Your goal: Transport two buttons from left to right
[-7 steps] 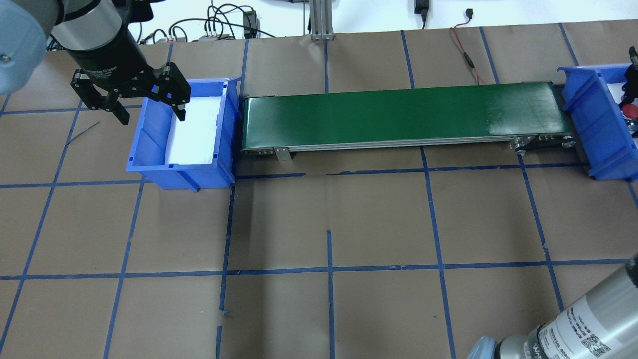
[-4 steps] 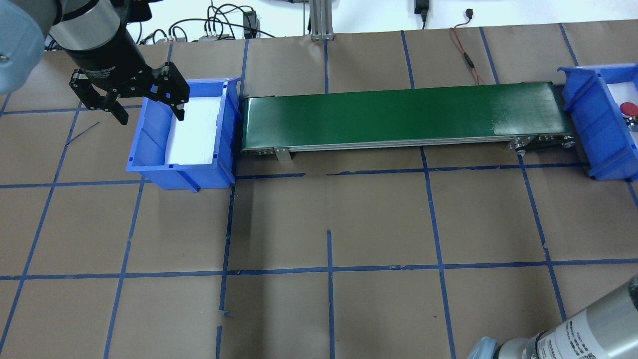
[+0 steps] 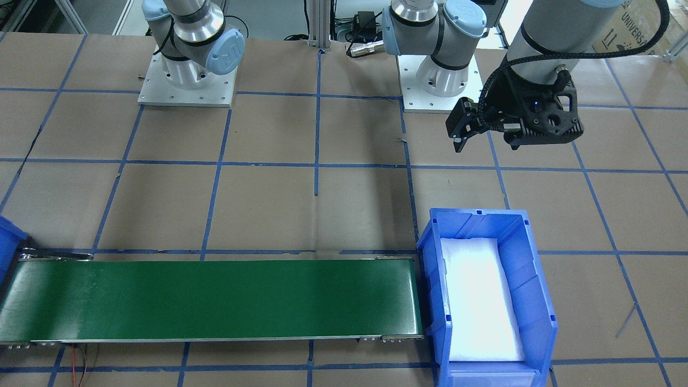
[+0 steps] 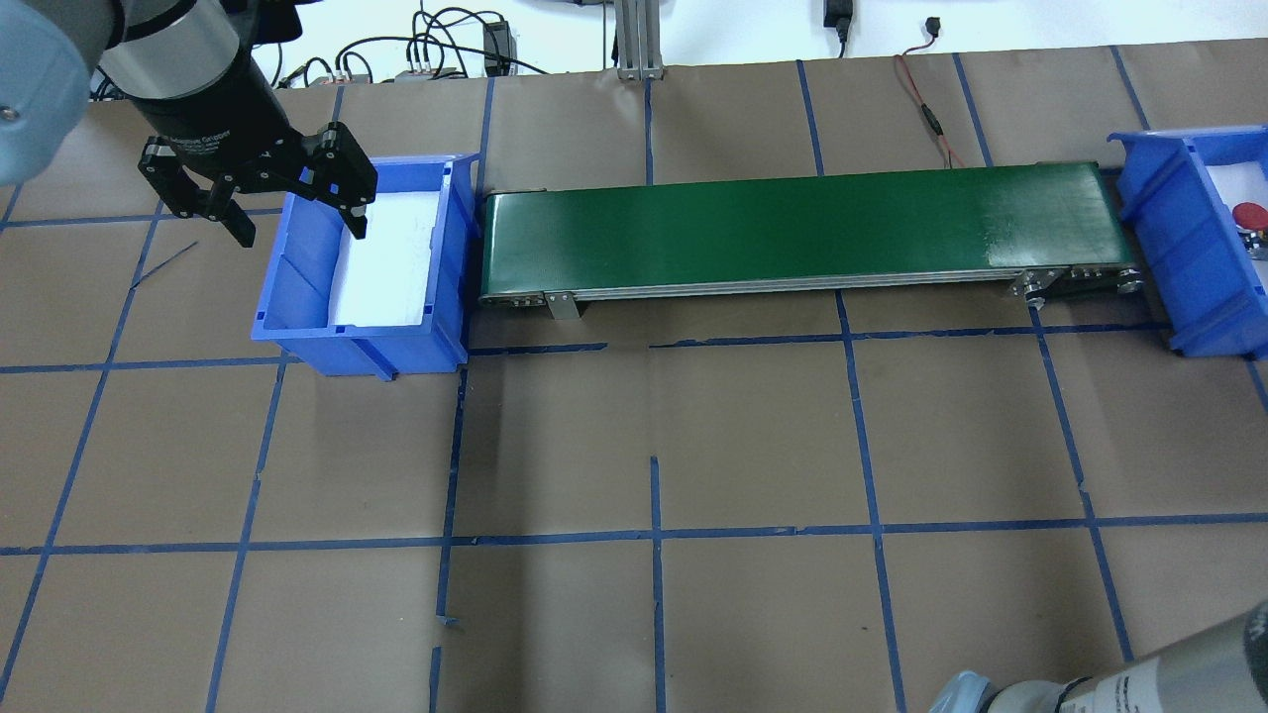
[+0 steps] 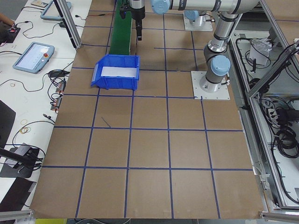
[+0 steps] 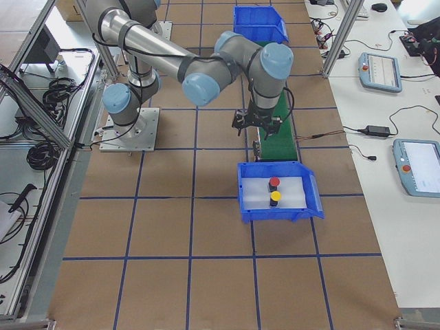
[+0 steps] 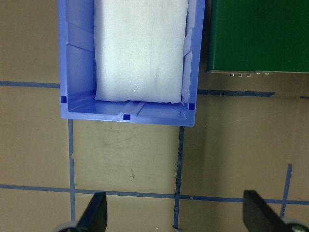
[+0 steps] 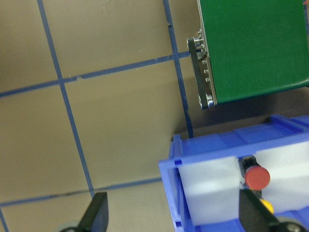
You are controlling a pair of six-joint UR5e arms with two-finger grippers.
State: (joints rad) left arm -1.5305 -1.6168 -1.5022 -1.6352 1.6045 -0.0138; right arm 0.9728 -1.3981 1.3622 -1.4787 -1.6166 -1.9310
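Red-capped button (image 6: 274,182) and yellow-capped button (image 6: 276,196): on white foam (image 6: 295,192) in blue bin (image 6: 282,214), lower centre of the right-side view, just beside each other. Caps face up; long axes seem near-vertical, tilt uncertain. Left gripper (image 4: 300,236): jaws spread, empty. Right gripper (image 8: 173,208): spread, empty, above the bin. Risk: a low sweep from it could topple the red one.

One camera looks down on the surface (image 4: 753,436) from behind the robot (image 3: 185,70); one faces it from across. Two watch from the ends, far off. Wrist cameras look straight down, close. All show the green belt (image 4: 792,223).
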